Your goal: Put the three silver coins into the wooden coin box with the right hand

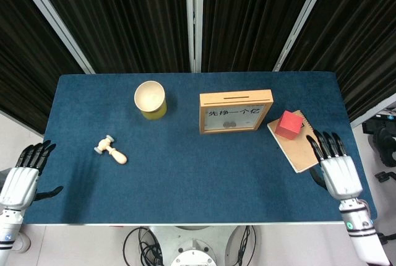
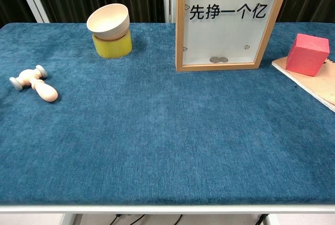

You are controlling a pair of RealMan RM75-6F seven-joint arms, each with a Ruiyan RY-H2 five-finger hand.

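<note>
While the right hand (image 1: 339, 174) hovers flat over the near right edge of the table, fingers apart and holding nothing, the wooden coin box (image 1: 236, 111) stands upright well ahead and to its left, beyond the notebook (image 1: 299, 142) carrying the red cube (image 1: 288, 124). The right hand is far nearer the box than the left hand (image 1: 21, 179), also empty and spread off the far left edge. Silver coins (image 2: 219, 59) lie at the bottom behind the clear pane; I count two. The slot (image 1: 236, 97) runs left to right along the top.
</note>
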